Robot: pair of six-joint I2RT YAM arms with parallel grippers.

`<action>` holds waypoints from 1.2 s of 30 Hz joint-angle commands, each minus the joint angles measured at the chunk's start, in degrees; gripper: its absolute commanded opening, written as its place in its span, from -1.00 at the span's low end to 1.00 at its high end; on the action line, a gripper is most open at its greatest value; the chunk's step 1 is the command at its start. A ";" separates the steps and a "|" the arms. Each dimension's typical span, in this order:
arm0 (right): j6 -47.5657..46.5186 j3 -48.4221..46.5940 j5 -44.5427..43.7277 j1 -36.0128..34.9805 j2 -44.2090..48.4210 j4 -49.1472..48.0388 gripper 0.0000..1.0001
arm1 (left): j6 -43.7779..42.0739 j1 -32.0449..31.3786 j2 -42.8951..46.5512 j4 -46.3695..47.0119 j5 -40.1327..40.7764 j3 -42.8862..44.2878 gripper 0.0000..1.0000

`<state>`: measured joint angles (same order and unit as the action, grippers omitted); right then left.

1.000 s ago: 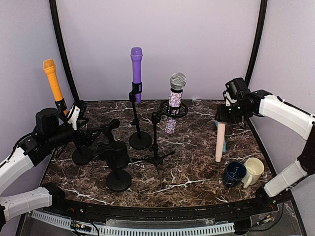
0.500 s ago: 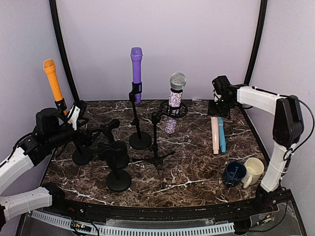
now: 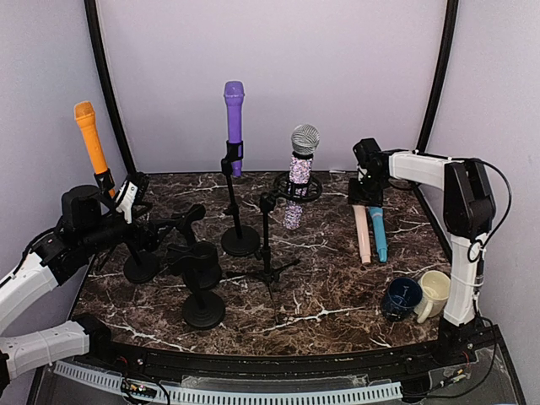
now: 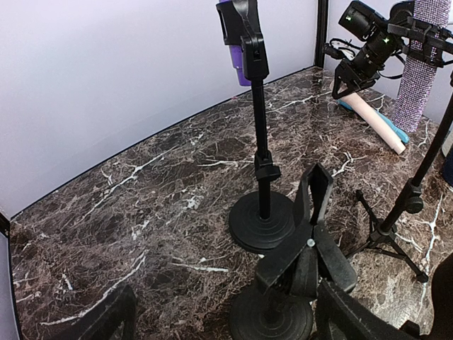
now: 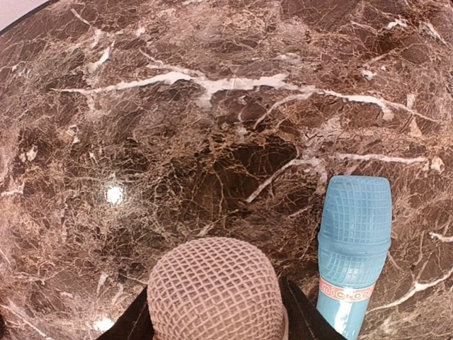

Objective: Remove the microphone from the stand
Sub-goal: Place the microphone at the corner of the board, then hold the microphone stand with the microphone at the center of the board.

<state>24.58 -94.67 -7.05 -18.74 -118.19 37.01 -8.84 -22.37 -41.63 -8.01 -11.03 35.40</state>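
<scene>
One high overview, two wrist close-ups.
The top camera looks down from high at six o'clock over the whole marble table (image 3: 329, 295). The left wrist camera sits low at nine o'clock, facing two. The right wrist camera hangs close above the pink microphone (image 5: 216, 290) (image 3: 362, 236) (image 4: 379, 120) at two o'clock, seen in all three views.

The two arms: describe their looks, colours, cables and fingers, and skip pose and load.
The left arm and the right arm are white shell links joined by black joints. A thin black cable loops beside the right arm's upright link. The left gripper and the right gripper are black, with plain black fingers. No markings are legible.
</scene>
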 commanded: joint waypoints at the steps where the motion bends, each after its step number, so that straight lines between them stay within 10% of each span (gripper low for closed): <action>1: 0.01 -2.06 -2.40 0.00 -1.02 -1.62 -0.32 | -0.65 0.13 0.45 0.27 0.04 -0.39 0.78; 13: -0.95 -0.90 -3.86 -0.07 -4.85 -1.85 -0.22 | -0.83 0.13 0.86 0.19 -0.32 -0.50 0.79; 36: -0.26 -1.63 -1.24 -0.17 -3.01 -2.14 0.80 | -1.08 0.13 1.08 0.10 -0.23 -0.50 0.79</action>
<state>23.83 -95.44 -9.08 -18.74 -123.13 36.34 -9.15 -22.37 -41.54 -8.01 -11.09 35.40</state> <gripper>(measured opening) 0.889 0.893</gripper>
